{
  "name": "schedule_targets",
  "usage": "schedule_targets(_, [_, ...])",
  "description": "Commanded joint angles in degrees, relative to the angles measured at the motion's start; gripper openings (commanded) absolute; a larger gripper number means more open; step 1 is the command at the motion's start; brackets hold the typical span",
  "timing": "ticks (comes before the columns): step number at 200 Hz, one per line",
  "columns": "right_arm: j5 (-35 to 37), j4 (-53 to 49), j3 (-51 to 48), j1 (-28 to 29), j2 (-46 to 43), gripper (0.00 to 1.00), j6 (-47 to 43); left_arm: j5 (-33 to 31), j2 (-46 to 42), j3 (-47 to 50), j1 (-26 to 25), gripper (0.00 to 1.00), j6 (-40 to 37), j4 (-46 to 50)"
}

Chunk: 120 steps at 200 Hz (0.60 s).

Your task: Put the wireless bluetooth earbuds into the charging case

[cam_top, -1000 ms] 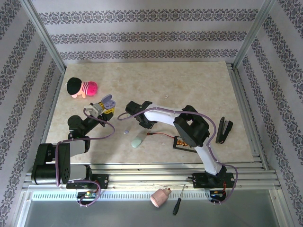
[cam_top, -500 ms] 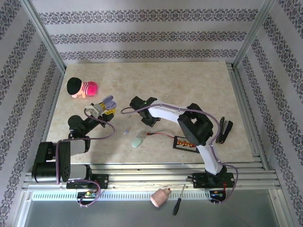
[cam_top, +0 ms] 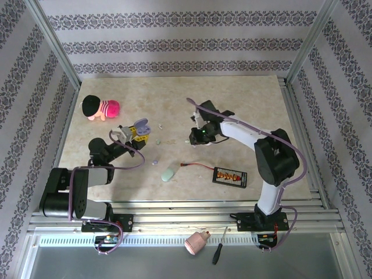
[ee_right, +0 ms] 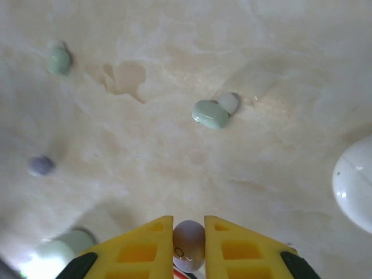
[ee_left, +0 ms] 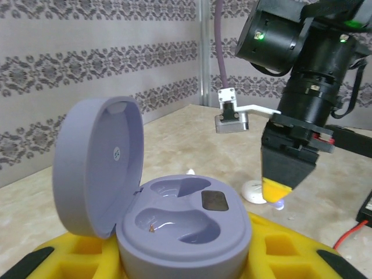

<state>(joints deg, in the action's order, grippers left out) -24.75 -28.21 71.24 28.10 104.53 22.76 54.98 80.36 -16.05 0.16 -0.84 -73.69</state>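
My left gripper (cam_top: 135, 131) is shut on an open lavender charging case (ee_left: 185, 224), its lid (ee_left: 97, 157) tilted up at the left and both wells empty. My right gripper (ee_right: 189, 232) is shut on a lavender earbud (ee_right: 189, 243) and hangs above the table, right of the case (ee_left: 278, 195). Loose on the table below it lie a pale green earbud (ee_right: 210, 114) touching a white one (ee_right: 229, 102), another green one (ee_right: 59, 59) and a second lavender one (ee_right: 40, 165). In the top view the right gripper (cam_top: 196, 137) is near mid-table.
A white case (ee_left: 254, 192) lies shut to the right of the lavender case, and a pale green case (cam_top: 168, 173) lies nearer the front. A black battery pack (cam_top: 230, 176) with a red lead sits front right. A pink plush toy (cam_top: 100, 107) is at the far left.
The right gripper has shut on the lavender earbud and swung right and away from the table's front, lifting it. The left gripper with the open case has shifted slightly.
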Motion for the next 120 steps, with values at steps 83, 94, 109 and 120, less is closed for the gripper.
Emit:
schedule_targets(83, [-18.49,17.08,-11.18,-6.12,-9.10,0.16,11.44,4.04,3.31,-4.13,-8.93,0.30,2.25,-0.14])
schedule_targets(94, [-18.91,17.52,-11.46,-6.12,-10.59,0.16,10.90,4.50,3.99,-4.71,-9.43,0.30,2.42,-0.31])
schedule_targets(109, [-19.72,18.08,-11.51,-6.08,-12.36,0.16,10.43,4.82,4.99,-5.36,-10.05,0.30,2.94,-1.27])
schedule_targets(120, [-20.81,18.82,-11.45,-6.12,-13.53,0.16,10.37,5.12,5.84,-5.78,-10.49,0.30,3.45,-2.33])
